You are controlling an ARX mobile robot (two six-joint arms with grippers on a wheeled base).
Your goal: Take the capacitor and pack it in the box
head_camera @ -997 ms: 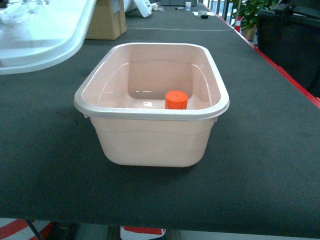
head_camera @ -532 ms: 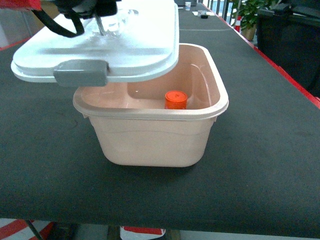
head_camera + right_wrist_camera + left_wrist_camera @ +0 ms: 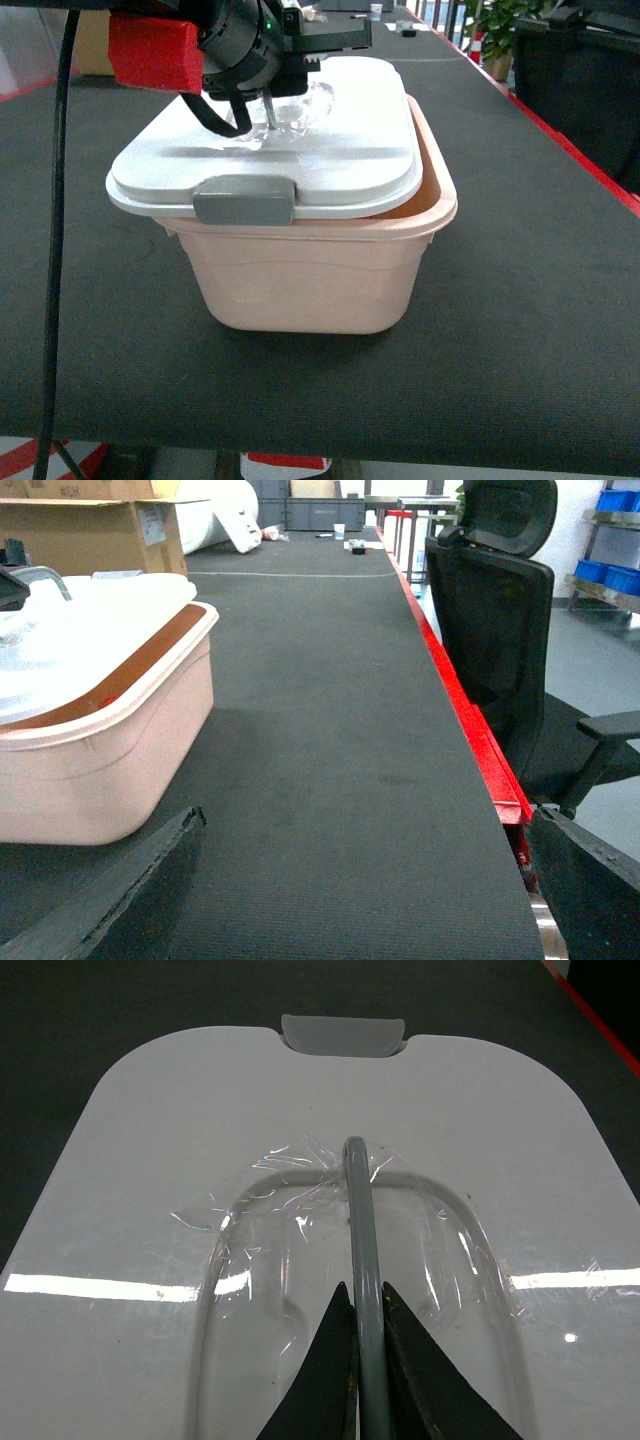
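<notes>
The pale pink box (image 3: 300, 280) stands mid-table with its white lid (image 3: 340, 150) lying over it, shifted left so the box's right rim still shows. A grey latch (image 3: 243, 203) faces me. My left gripper (image 3: 268, 110) is shut on the lid's thin grey handle (image 3: 358, 1200); in the left wrist view both black fingers of the left gripper (image 3: 364, 1305) pinch the handle. The capacitor is hidden under the lid. The right gripper (image 3: 367, 815) is open over the bare mat to the right of the box (image 3: 110, 770), holding nothing.
The black mat table (image 3: 520, 300) has a red edge (image 3: 470, 720) on the right, with a black office chair (image 3: 500, 590) beyond it. A brown cardboard carton (image 3: 80, 520) stands at the far left back. Small items lie at the table's far end.
The lid came in from the upper left and dropped over the box, carried by the left gripper. The orange capacitor inside, visible earlier, is now covered.
</notes>
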